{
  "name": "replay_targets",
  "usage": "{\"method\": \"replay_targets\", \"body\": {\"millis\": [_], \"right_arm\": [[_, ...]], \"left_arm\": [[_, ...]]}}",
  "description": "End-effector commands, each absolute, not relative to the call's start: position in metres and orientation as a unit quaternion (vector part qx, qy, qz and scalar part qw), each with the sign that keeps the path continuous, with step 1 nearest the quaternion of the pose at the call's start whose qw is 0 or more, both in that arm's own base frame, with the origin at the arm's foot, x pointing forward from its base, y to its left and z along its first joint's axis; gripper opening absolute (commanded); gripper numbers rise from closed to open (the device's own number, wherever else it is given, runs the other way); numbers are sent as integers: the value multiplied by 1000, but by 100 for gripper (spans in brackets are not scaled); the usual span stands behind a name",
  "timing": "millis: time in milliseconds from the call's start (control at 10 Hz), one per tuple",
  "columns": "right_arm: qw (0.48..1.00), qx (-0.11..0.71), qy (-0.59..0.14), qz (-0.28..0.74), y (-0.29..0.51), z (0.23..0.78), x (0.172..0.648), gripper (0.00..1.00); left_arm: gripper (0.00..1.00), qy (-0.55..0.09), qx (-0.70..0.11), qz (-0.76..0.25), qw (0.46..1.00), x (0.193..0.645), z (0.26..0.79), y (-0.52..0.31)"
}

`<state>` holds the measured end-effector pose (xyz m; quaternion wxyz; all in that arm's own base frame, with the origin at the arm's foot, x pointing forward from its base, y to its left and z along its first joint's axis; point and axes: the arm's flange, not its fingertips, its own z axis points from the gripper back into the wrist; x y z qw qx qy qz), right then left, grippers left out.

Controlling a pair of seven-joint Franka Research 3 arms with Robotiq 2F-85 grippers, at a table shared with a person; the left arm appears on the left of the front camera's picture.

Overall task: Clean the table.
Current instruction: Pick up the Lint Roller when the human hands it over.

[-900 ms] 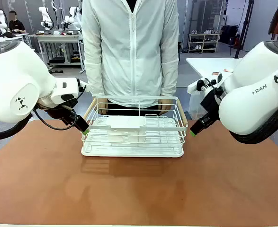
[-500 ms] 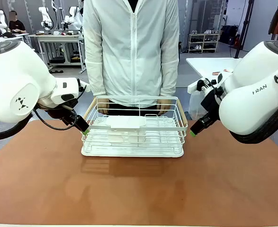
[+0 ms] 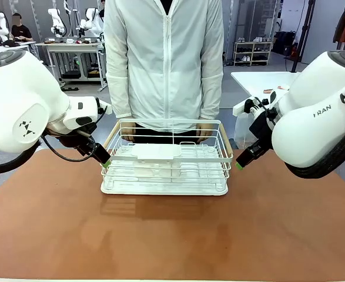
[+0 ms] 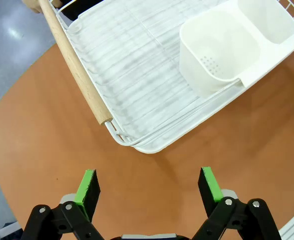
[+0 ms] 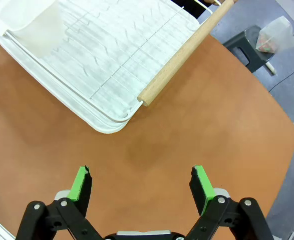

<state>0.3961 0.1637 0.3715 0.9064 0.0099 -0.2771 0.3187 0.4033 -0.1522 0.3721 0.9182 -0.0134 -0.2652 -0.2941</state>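
A white wire dish rack (image 3: 165,158) on a white tray sits at the far middle of the reddish-brown table (image 3: 172,235). A person stands behind it with hands (image 3: 203,130) on its far rim. The rack has wooden handles (image 4: 74,65) (image 5: 184,52) and a white cutlery cup (image 4: 219,50). My left gripper (image 3: 104,163) hovers open just left of the rack, nothing between its green pads (image 4: 88,186). My right gripper (image 3: 239,164) hovers open just right of the rack, its pads (image 5: 199,182) also bare.
A smaller white table (image 3: 260,79) stands behind at the right, with a plastic bag (image 5: 277,35) and a dark stool (image 5: 249,50) on the floor beside it. The table's near half is bare brown surface.
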Motion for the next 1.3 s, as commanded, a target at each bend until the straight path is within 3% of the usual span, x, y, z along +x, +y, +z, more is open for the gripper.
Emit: {"method": "replay_targets", "body": {"millis": [0,100,300,500,600,800,1000,1200], "right_arm": [[906,10,-277,319,164,371,396,100],[906,10,-277,319,164,371,396,100],[921,162,-279,217,131,445,417,100],[901,347,-242,91,57,500,432,100],[879,417,-231,19,14,514,432,100],[832,507,-209,-81,-73,521,424,100],[817,489,-240,-190,-171,500,407,100],[800,492,-234,-252,-216,457,387,100]], "left_arm": [[100,-265,-13,-293,918,403,372,-152],[100,-265,-13,-294,918,403,372,-152],[100,-233,-209,-206,927,420,445,-116],[100,-189,-451,-99,867,415,497,-23],[100,-202,-509,-52,835,402,508,31],[100,-227,-574,28,786,363,516,122],[100,-248,-568,224,752,323,502,214],[100,-263,-558,294,730,296,475,263]]}}
